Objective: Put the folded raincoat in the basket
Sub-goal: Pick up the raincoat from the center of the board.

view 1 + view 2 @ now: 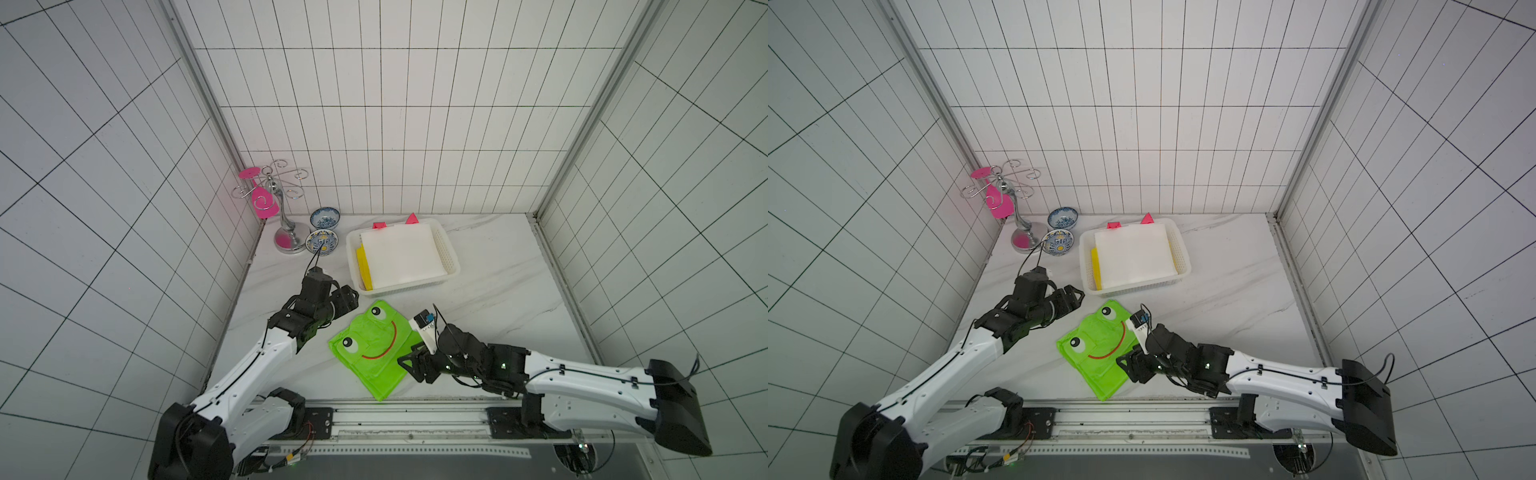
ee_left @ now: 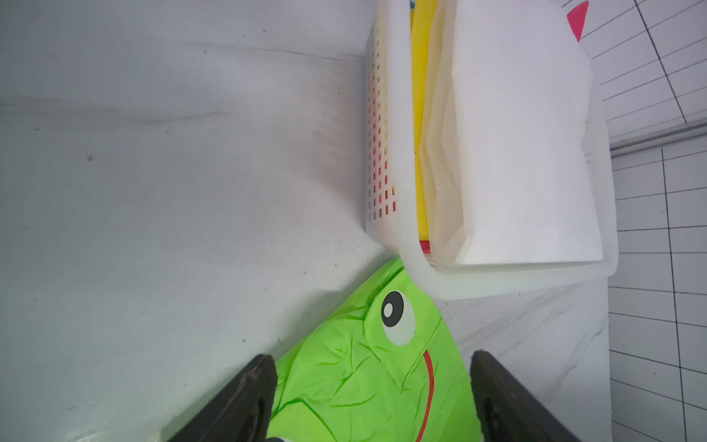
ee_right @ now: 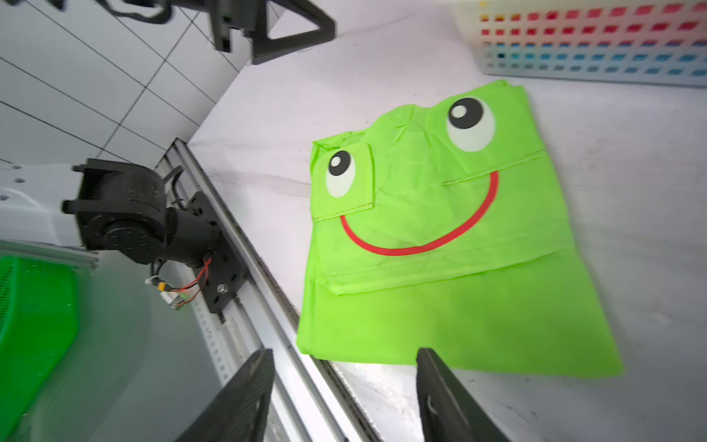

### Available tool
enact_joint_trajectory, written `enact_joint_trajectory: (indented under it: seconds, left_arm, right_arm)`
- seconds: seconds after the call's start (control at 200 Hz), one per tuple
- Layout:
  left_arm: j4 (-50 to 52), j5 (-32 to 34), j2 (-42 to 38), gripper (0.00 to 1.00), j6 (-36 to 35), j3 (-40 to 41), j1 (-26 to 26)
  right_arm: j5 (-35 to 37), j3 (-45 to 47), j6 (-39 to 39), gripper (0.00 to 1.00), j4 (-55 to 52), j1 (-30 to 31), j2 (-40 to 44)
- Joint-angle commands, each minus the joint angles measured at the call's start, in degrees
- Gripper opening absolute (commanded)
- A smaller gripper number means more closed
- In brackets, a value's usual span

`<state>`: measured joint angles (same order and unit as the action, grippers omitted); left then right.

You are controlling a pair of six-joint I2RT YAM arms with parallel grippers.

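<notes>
Green, thin, crinkly fabric: the folded raincoat, frog face up, lies flat on the table just before the basket, one corner at its near wall. It looks light, limp and slippery; pinching a folded edge from both sides should keep the folds together. The left gripper hovers over the frog's eye end, the right gripper at the opposite end, both with jaws apart, holding nothing. A white folded sheet already fills most of the basket; bowls and a metal stand sit aside.
</notes>
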<state>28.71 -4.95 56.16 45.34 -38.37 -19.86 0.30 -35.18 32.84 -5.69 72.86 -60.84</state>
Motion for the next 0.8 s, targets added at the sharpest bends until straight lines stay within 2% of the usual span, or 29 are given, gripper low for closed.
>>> enact_joint_trajectory:
  seconds: [0.0, 0.075, 0.245, 0.425, 0.545, 0.65, 0.795]
  left_arm:
    - [9.7, 3.2, -5.4, 0.84, 5.4, 1.7, 0.4]
    - [13.2, 1.5, -9.0, 0.84, 9.2, 4.0, 0.4]
    - [20.9, -6.3, -15.4, 0.83, 16.6, 9.2, -0.4]
    - [19.5, -6.7, -23.6, 0.81, 26.5, 17.7, -9.4]
    - [17.9, -7.6, -23.7, 0.81, 29.6, 21.3, -12.3]
    - [16.7, -7.1, -22.6, 0.81, 29.2, 21.6, -13.3]
    - [9.5, -9.4, -15.5, 0.81, 27.7, 22.4, -13.3]
  right_arm:
    - [2.7, 0.4, -2.3, 0.63, -4.9, -8.1, 0.2]
    - [1.8, 0.1, -1.3, 0.63, -5.7, -13.7, -1.2]
    - [-11.2, -2.2, -4.6, 0.66, -4.8, -22.9, -9.2]
    - [-20.9, -6.3, -5.0, 0.65, -1.8, -24.6, -21.7]
    - [-22.4, -8.6, -3.4, 0.65, -0.2, -25.2, -27.7]
    - [-22.9, -9.6, -2.9, 0.65, 1.2, -25.8, -30.4]
    - [-23.0, -10.9, -3.8, 0.65, 1.4, -26.4, -32.4]
